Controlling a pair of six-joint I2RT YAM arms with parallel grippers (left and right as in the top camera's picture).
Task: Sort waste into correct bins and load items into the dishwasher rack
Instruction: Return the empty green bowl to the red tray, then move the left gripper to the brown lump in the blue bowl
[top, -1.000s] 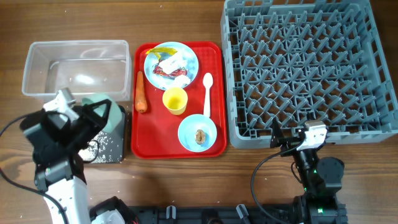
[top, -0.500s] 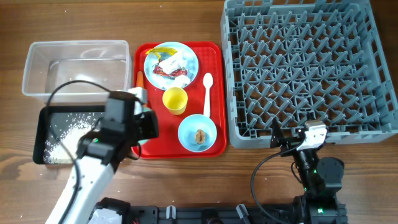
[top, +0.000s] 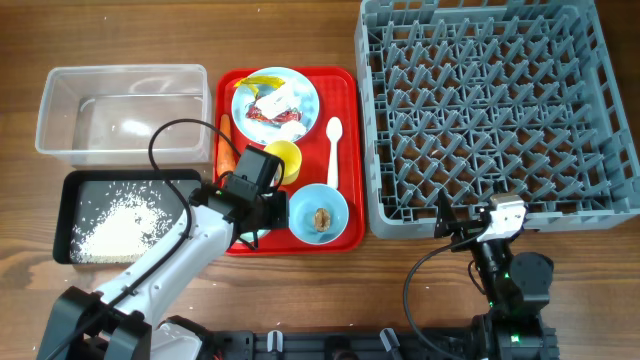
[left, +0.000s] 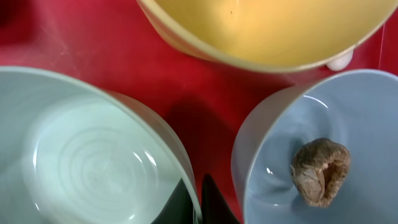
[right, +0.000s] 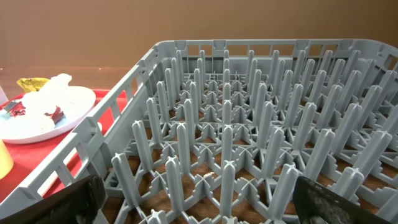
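My left gripper (top: 262, 205) (left: 200, 190) is over the front of the red tray, shut on the rim of an empty pale blue bowl (left: 87, 155); the arm hides that bowl from overhead. Beside it sit the second bowl (top: 318, 213) (left: 323, 112) holding the brown lump (left: 320, 171), and the yellow cup (top: 283, 160) (left: 261, 31). White rice (top: 108, 226) lies in the black tray (top: 75, 185). The plate (top: 275, 100) carries wrappers, tissue and a yellow scrap. The carrot (top: 227, 148) and spoon (top: 334, 150) lie on the red tray. My right gripper (top: 478, 226) (right: 205, 199) is open at the rack's (top: 495, 110) front edge.
The clear tub (top: 120, 105) stands behind the black tray at the left. The red tray (top: 345, 235) lies between the bins and the rack. A black cable loops over the black tray's right end. The rack's pegs (right: 227, 143) fill the right wrist view.
My left arm swung right from above the black tray to the red tray, bowl in its grip. The rice now lies uncovered in the black tray. The right arm has not moved.
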